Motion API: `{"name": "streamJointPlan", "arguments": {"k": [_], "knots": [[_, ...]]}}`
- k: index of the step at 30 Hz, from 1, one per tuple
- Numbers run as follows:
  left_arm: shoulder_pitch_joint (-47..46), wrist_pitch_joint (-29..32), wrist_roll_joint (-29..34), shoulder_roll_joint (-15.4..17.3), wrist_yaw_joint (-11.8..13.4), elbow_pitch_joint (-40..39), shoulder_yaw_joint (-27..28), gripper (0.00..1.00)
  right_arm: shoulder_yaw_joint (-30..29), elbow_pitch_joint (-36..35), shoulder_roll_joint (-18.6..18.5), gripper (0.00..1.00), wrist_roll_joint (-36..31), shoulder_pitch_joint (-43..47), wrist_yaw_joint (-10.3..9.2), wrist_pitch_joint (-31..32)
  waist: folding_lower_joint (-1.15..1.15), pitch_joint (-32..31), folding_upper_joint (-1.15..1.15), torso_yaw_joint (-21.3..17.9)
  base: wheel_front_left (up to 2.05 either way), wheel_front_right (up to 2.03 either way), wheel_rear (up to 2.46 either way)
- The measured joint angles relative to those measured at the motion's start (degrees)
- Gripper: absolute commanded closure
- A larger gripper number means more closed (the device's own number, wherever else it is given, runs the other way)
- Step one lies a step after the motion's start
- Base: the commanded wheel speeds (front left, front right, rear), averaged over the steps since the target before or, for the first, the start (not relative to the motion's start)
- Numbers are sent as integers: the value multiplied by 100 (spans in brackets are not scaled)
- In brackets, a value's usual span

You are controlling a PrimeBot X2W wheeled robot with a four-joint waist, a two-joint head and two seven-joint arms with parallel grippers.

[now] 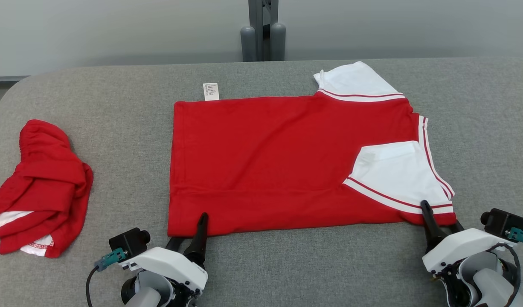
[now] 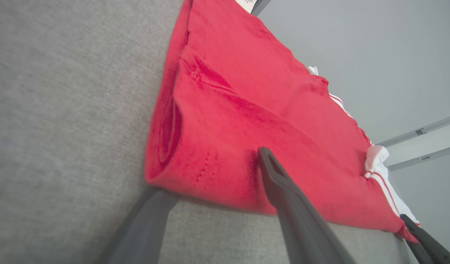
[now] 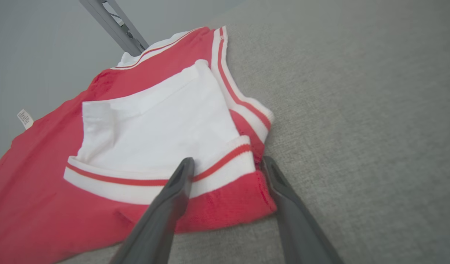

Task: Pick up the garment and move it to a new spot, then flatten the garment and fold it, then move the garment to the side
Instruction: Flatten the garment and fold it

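Your left claw point(image 1: 188, 232) stands spread wide at the near left corner of the red garment point(image 1: 265, 157), with 1 finger on top of the cloth and the other at the hem's edge. Your right claw point(image 1: 441, 217) gapes just as wide at the near right corner, by the white sleeve point(image 1: 393, 170). The garment lies flat in the middle of the gray table point(image 1: 116, 94). A 2nd red heap point(image 1: 39, 179) sits well apart on the left.

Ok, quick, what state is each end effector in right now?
Left end effector: open, astride the shirt's near edge, not gripping.
Right end effector: open, around the shirt's near corner, not gripping.
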Motion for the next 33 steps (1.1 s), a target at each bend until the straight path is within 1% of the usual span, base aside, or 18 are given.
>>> {"name": "streamJointPlan", "arguments": {"k": [1, 2, 10, 18, 26, 33], "knots": [[-8, -1, -25, 13, 0, -11, -33, 94, 44, -5, 0, 83, 43, -11, 0, -1, 0, 8, 0, 5, 0, 0, 0], [-16, -1, -75, 21, 0, -22, -57, 100, 87, -14, -4, 100, 82, -14, 0, 0, 0, 12, 0, 9, 0, 0, 0], [-25, 0, -190, 107, 3, -33, -247, 100, 314, -53, -121, 100, 364, -41, 0, 0, 0, -41, 0, 17, 0, 0, 0], [60, 8, 113, 148, -10, -69, -34, 100, 525, -49, -177, 100, 558, -4, 0, 1, 0, -274, 0, -13, 0, 0, 0], [477, 8, 380, 167, -10, -93, 204, 100, 806, -66, -248, 100, 895, 210, 1, 307, 0, -679, 0, -144, 0, 0, 0], [806, 8, 543, 214, -10, -87, 236, 100, 1007, -42, -301, 100, 1027, 414, 1, 659, 0, -1011, 0, -269, 0, 0, 0]]}}
